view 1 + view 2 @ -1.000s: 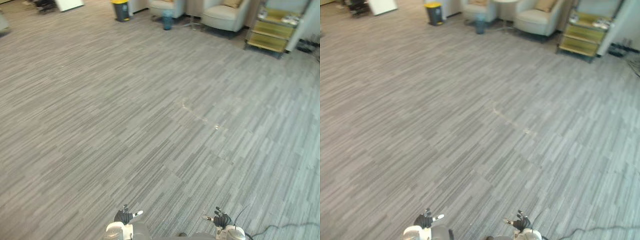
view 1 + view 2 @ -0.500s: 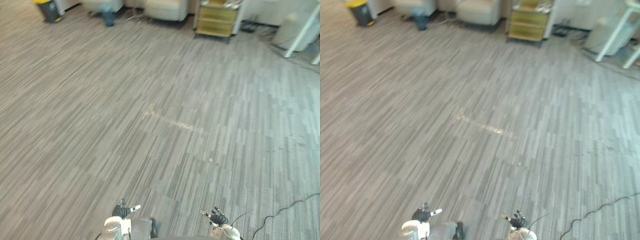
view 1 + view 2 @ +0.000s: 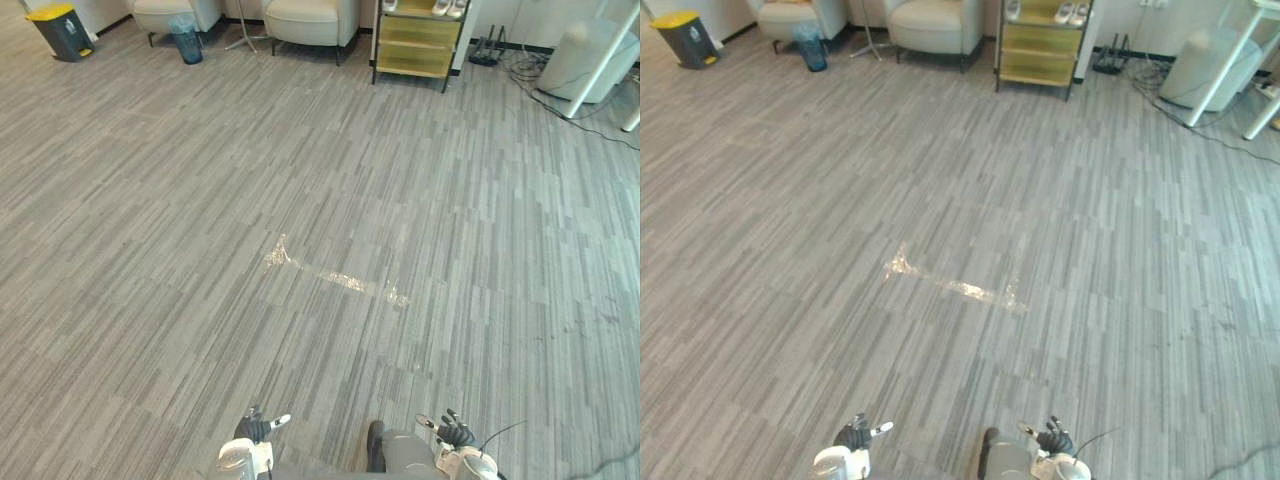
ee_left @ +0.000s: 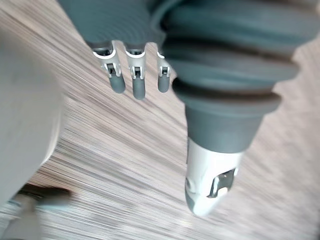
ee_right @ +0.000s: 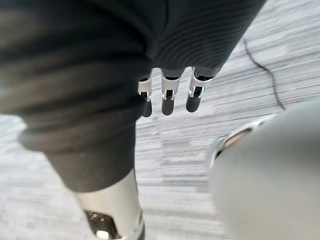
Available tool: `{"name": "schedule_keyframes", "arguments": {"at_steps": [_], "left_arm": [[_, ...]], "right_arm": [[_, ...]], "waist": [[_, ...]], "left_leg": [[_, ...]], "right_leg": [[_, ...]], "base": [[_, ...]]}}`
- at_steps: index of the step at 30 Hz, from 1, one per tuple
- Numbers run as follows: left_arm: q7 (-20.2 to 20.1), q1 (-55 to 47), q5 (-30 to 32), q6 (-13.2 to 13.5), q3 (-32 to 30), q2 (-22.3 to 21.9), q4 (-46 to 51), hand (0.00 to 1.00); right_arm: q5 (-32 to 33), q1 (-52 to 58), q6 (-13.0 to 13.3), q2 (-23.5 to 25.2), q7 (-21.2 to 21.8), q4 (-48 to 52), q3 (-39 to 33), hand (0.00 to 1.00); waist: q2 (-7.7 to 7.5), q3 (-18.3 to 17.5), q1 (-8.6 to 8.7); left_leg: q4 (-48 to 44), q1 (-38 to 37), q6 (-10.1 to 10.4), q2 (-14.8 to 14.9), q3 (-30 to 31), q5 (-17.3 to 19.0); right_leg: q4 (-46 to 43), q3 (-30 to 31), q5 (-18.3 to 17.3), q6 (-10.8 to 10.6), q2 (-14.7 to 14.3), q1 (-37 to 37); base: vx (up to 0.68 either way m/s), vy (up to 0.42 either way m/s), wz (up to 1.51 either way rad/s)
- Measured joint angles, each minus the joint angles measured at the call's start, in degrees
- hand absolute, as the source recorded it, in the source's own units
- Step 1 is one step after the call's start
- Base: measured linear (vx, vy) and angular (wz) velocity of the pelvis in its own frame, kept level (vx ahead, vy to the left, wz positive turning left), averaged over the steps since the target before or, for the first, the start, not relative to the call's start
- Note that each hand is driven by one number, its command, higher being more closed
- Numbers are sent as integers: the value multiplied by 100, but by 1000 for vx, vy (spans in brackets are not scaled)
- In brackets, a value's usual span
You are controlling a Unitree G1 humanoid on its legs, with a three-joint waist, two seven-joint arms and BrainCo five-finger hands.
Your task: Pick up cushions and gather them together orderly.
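Observation:
My left hand [image 3: 255,428] hangs low at the bottom edge of the eye views, open and holding nothing. In the left wrist view its fingers [image 4: 132,80] are straight over bare carpet. My right hand [image 3: 455,432] hangs the same way on the other side, open and empty, and its fingers [image 5: 170,95] point at the floor. Two beige armchairs [image 3: 300,15] [image 3: 165,10] stand far off at the back of the room, their backs cut by the view's top edge.
Grey striped carpet [image 3: 150,250] stretches ahead, with a shiny tape mark [image 3: 335,278] in the middle. At the back stand a yellow shelf cart [image 3: 415,45], a dark bin with a yellow lid [image 3: 60,28] and a small blue bin [image 3: 186,45]. A white round unit [image 3: 590,60] and cables [image 3: 530,85] sit at the back right.
The whole picture has shifted, so the camera has moved: the furniture at the back has slid left and the white unit has come into view. Both hands stay low and open.

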State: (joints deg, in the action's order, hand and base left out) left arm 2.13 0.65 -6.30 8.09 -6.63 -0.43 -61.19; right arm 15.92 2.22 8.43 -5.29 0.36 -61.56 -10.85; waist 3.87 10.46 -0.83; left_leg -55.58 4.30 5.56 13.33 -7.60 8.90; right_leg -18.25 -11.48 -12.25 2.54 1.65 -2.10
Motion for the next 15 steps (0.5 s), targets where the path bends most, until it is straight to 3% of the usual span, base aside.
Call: {"name": "schedule_keyframes", "arguments": {"at_steps": [2, 3, 4, 5, 6, 7, 8, 9, 10, 12, 13, 14, 15], "left_arm": [[12, 12, -5, 12, 96, -1, 87, 0], [9, 25, -5, 19, 147, 1, 98, 0], [11, 78, -3, 34, 220, -5, 115, 0], [18, 95, -3, 37, 272, -14, 123, 0], [23, 92, -3, 39, 331, -15, 124, 0], [26, 94, -9, 39, 430, -13, 134, 0], [34, 109, -7, 44, 505, 33, 132, 0], [38, 129, -7, 44, 572, 110, 104, 0], [16, 193, -5, 11, 661, 200, 10, 0], [16, 198, -8, 21, 648, 215, 16, 0], [14, 197, -10, 18, 654, 239, -6, 0], [9, 151, -6, 13, 668, 264, -57, 0], [10, 121, -7, 13, 706, 268, -85, 0]], "right_arm": [[39, -17, -4, 68, -34, -37, -21, 0], [43, -38, -4, 81, -35, -39, -30, 0], [45, -55, -11, 89, -44, -59, -65, 0], [44, -52, -12, 84, -50, -61, -102, 0], [45, -52, -11, 78, -50, -60, -134, 0], [40, -55, -9, 48, -70, -94, -134, 0], [38, -119, -9, 99, -99, -190, -98, 0], [38, -121, -7, 131, -101, -255, -41, 0], [32, -118, -9, 176, -98, -302, 1, 0], [15, -85, -15, 184, -93, -313, -12, 0], [-18, -82, -10, 176, -88, -317, -25, 0], [-20, -85, -4, 174, -83, -318, -26, 0], [-21, -81, -3, 174, -75, -316, -25, 0]], "waist": [[-80, -19, -41], [-104, -14, -65], [-141, -16, -130], [-142, -21, -172], [-121, -33, -182], [-86, -56, -265], [-228, -103, -277], [-279, -192, -237], [-461, -215, -206], [-520, -250, -240], [-541, -270, -240], [-522, -282, -230], [-490, -289, -212]], "left_leg": [[299, 519, -172, -78, -568, 479], [625, 634, -188, -151, -708, 544], [1786, 810, -214, -403, -898, 533], [2953, 852, -235, -658, -853, 281], [3505, 869, -214, -765, -762, 94], [4157, 955, -188, -942, -376, -671], [4121, 955, -416, -1137, -235, -917], [4158, 950, -458, -1226, -232, -848], [4000, 948, -628, -1315, -264, -770], [3650, 891, -727, -1291, -331, -566], [3545, 655, -860, -1281, -435, -431], [3662, 295, -845, -1265, -433, -228], [3793, 55, -813, -1248, -413, -74]], "right_leg": [[578, -25, -9, -2, 79, 777], [707, -27, -6, -9, 121, 928], [936, -46, -6, -46, 237, 1176], [1115, -43, -36, -103, 291, 1363], [1202, -41, -67, -158, 292, 1453], [1399, 6, -175, -335, 266, 1642], [1472, 134, -242, -430, 337, 1755], [1447, 133, -240, -430, 404, 1755], [1218, 266, -185, -516, 564, 1695], [577, 638, -50, -725, 613, 1550], [-341, 956, 150, -890, 596, 1254], [-1415, 1112, 511, -1309, 595, 897], [-2002, 1162, 781, -1470, 595, 680]], "base": [[530, -117, -2], [521, -65, -11], [447, -11, -15], [453, 16, -14], [449, 82, -17], [469, 138, -22], [485, 138, -13], [537, 118, 12], [540, 107, 23], [559, 136, 2], [472, 136, -23], [464, 130, -28], [378, 84, -28]]}}
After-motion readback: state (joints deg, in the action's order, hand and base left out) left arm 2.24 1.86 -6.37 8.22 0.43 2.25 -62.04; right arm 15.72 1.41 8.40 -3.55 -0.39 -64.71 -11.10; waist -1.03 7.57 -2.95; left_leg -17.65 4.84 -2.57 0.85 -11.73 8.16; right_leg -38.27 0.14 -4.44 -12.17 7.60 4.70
